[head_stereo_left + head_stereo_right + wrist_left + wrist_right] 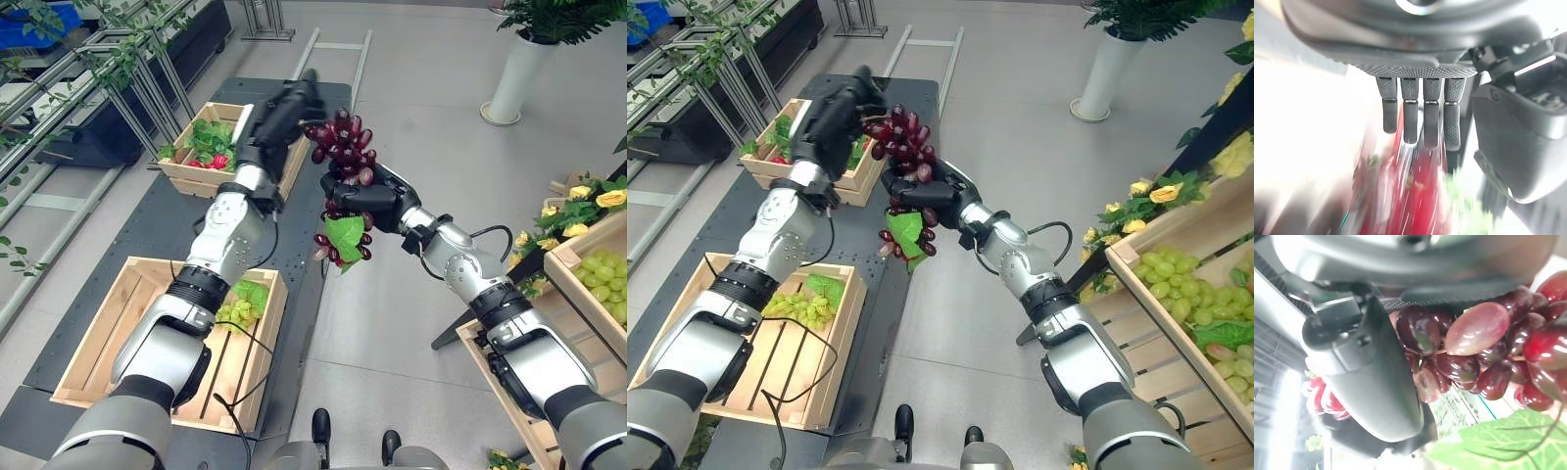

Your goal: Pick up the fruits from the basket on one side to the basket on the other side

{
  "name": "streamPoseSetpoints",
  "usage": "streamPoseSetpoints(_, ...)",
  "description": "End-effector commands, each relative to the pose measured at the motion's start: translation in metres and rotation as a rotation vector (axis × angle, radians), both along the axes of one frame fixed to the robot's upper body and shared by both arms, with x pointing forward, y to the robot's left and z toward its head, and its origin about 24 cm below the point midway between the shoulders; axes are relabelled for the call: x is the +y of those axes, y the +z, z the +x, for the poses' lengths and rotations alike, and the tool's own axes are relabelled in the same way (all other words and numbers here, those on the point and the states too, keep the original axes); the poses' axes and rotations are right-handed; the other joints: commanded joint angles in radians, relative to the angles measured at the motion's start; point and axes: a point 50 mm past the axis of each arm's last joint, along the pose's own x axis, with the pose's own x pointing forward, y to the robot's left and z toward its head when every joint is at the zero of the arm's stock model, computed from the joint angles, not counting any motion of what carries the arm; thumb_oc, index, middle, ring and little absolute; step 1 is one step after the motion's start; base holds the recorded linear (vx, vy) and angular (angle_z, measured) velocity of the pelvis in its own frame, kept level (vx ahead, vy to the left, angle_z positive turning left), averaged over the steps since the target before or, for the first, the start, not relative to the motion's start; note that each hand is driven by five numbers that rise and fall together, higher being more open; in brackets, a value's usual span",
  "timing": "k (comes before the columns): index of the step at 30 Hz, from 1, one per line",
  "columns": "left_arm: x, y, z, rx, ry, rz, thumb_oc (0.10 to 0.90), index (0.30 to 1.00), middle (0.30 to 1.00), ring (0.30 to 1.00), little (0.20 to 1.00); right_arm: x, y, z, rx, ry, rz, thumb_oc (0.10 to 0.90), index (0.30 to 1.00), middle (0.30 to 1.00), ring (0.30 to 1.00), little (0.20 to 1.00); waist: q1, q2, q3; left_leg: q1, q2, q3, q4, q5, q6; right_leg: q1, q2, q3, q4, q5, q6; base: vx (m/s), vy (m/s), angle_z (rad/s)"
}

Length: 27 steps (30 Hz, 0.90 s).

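glossy red grapes [343, 142], pale wooden slatted crate [108, 333], matt dark hand [364, 204]

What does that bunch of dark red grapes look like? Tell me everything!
The red grape bunch is a cluster of shiny, dark red, oval grapes with one green leaf hanging low on it. It looks like glossy plastic. The right hand grips its middle, holding it in the air above the grey floor, between the baskets. The left hand, fingers straight, moves away from its top end.
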Motion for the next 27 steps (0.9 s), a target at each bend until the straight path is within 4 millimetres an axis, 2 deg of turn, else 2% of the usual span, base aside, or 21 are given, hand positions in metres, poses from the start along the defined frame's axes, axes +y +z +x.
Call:
streamPoseSetpoints(1,0.051,0.013,-0.006,-0.113,0.197,-0.076,0.8,0.9,0.9,0.9,0.9,-0.023,0.012,-0.001,-0.13,-0.048,0.17,0.4,0.3,0.3,0.3,0.3,0.005,-0.009,-0.223,0.07,-0.022,0.002,0.001,-0.189,-0.051,-0.059,0.053,0.009,0.002,0.001,-0.041,0.0,0.0,0.0)
streamPoseSetpoints(8,0.075,-0.005,-0.013,-0.059,0.3,-0.104,0.8,0.9,0.9,0.9,0.9,-0.05,-0.011,-0.004,-0.061,-0.121,0.131,0.4,0.3,0.3,0.3,0.3,-0.004,-0.013,-0.218,0.075,-0.021,0.008,0.001,-0.192,-0.051,-0.057,0.057,0.015,0.002,0.002,-0.042,0.0,0.0,0.0)
streamPoseSetpoints(12,0.087,-0.022,-0.019,-0.013,0.319,-0.088,0.8,0.9,0.9,0.9,0.9,-0.062,-0.026,-0.01,-0.022,-0.156,0.127,0.4,0.3,0.3,0.3,0.3,-0.007,-0.015,-0.215,0.077,-0.02,0.012,0.001,-0.194,-0.05,-0.057,0.059,0.021,0.002,0.003,-0.041,0.0,0.001,-0.01)
streamPoseSetpoints(18,0.084,-0.045,-0.026,0.018,0.29,-0.012,0.8,0.9,0.9,0.9,0.9,-0.071,-0.049,-0.019,0.039,-0.18,0.1,0.4,0.3,0.3,0.3,0.3,-0.01,-0.016,-0.208,0.081,-0.019,0.02,0.001,-0.197,-0.048,-0.058,0.06,0.028,0.002,0.008,-0.039,0.02,0.009,-0.07)
streamPoseSetpoints(21,0.074,-0.069,-0.038,0.022,0.254,0.028,0.8,0.9,0.9,0.9,0.9,-0.08,-0.069,-0.032,0.073,-0.209,0.088,0.4,0.3,0.3,0.3,0.3,-0.005,-0.019,-0.199,0.082,-0.019,0.021,0.001,-0.197,-0.044,-0.059,0.061,0.033,0.002,0.012,-0.038,0.02,0.007,-0.03)
streamPoseSetpoints(22,0.073,-0.071,-0.039,0.024,0.253,0.03,0.8,0.9,0.9,0.9,0.9,-0.08,-0.071,-0.033,0.075,-0.211,0.087,0.4,0.3,0.3,0.3,0.3,-0.004,-0.019,-0.199,0.083,-0.019,0.021,0.001,-0.197,-0.044,-0.059,0.062,0.033,0.002,0.012,-0.038,0.0,0.0,0.0)
streamPoseSetpoints(26,0.054,-0.124,-0.063,0.123,0.215,-0.01,0.8,0.9,0.9,0.9,0.9,-0.087,-0.102,-0.055,0.14,-0.25,0.075,0.4,0.3,0.3,0.3,0.3,0.006,-0.027,-0.186,0.085,-0.019,0.02,0.001,-0.198,-0.036,-0.059,0.063,0.04,0.002,0.017,-0.036,0.0,0.0,0.0)
streamPoseSetpoints(27,0.044,-0.149,-0.077,0.176,0.212,-0.011,0.8,0.9,0.9,0.9,0.9,-0.089,-0.116,-0.065,0.174,-0.262,0.077,0.4,0.3,0.3,0.3,0.3,0.01,-0.031,-0.179,0.087,-0.019,0.02,0.001,-0.199,-0.032,-0.058,0.065,0.042,0.002,0.02,-0.035,0.0,0.0,0.0)
